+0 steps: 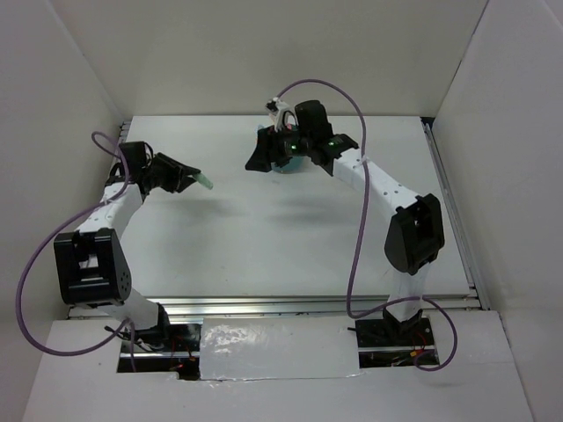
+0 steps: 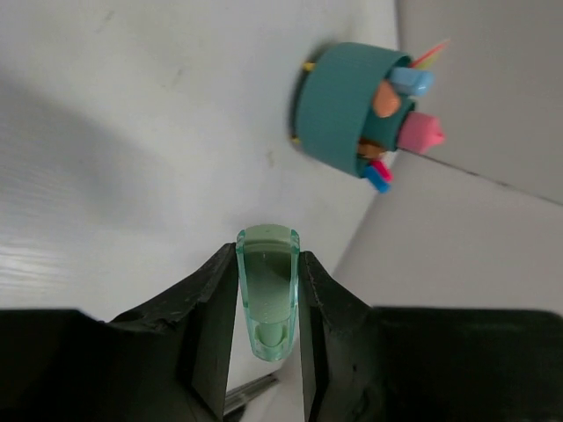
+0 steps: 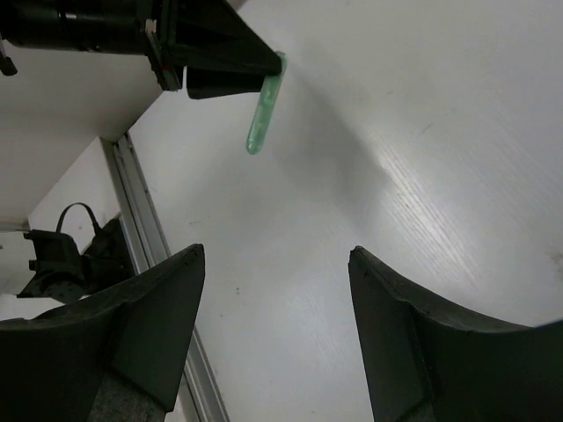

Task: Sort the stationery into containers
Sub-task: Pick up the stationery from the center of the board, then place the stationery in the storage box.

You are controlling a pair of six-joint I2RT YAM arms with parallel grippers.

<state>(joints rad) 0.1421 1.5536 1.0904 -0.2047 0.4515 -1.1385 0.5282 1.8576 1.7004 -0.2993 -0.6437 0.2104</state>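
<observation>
Your left gripper (image 2: pixel 266 257) is clenched on a mint green pen (image 2: pixel 267 303), lower centre of the left wrist view. Your right gripper (image 3: pixel 281 299) hangs spread wide, holding nothing. You'll see the teal organizer cup (image 2: pixel 339 105) at that view's upper right, a pink marker (image 2: pixel 420 132) standing in it.

We see only a sliver of the cup (image 1: pixel 287 164) from above; the right gripper (image 3: pixel 274 257) covers the rest. Compartments: we can't tell. Green pen (image 2: pixel 267 303) blurred close up, one end buried in the left gripper (image 2: pixel 266 255).
</observation>
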